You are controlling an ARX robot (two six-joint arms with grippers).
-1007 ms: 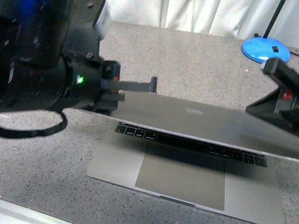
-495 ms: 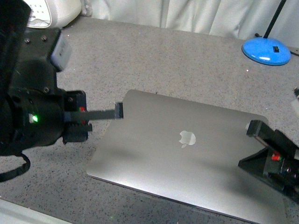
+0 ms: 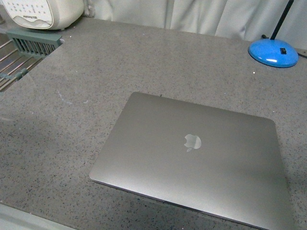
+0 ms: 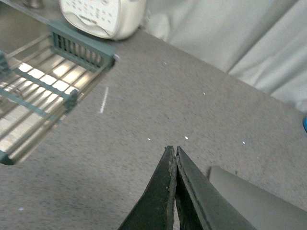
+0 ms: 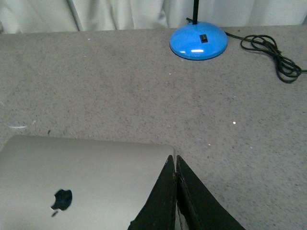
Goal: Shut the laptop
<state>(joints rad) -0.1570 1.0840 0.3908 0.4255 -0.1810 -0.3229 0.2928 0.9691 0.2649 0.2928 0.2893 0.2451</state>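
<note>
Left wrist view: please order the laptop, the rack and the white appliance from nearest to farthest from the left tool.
1. laptop: its corner lies just beside the left tool.
2. rack: much farther off, in front of the appliance.
3. white appliance: farthest, behind the rack, near the curtain.

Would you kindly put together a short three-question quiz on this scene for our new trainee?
1. True or false: the thin space-grey metal laptop lies with its lid shut flat.
2. The round blue lamp base stands: A) on the laptop's lid; B) on the speckled grey table, apart from the laptop; C) between a gripper's fingers.
3. How do the jaws of the left gripper and the right gripper stand, and what do they hold?

Key: 1 true; 2 B; 3 both shut, holding nothing.
</note>
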